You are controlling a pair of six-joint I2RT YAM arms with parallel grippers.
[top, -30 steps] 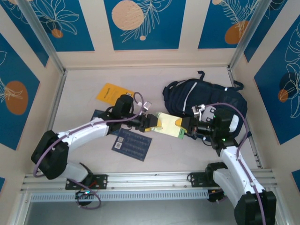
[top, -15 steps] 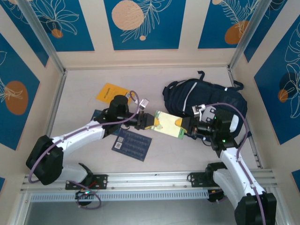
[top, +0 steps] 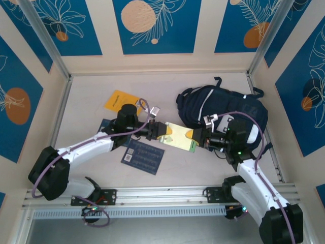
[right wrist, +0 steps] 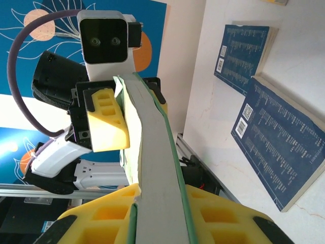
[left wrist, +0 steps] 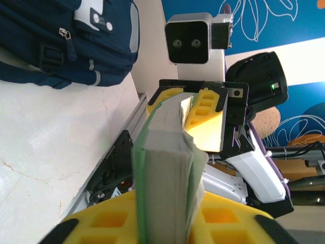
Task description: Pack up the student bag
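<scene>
Both arms are holding their grippers well up and reaching in toward each other just in front of the student bag (top: pixel 223 104), which is lying on the pale desk (top: pixel 91 117). They're sharing one green-edged book (top: pixel 179 136). The left gripper (top: pixel 161 131) is pinching the end farther from the bag and the right gripper (top: pixel 199 136) is clamping the end nearer it. Well off to the bag's left, an orange booklet (top: pixel 121 100) and a dark blue book (top: pixel 143 155) are lying flat. Blue leaf-print wall panels (top: pixel 152 25) are standing behind the bag.
</scene>
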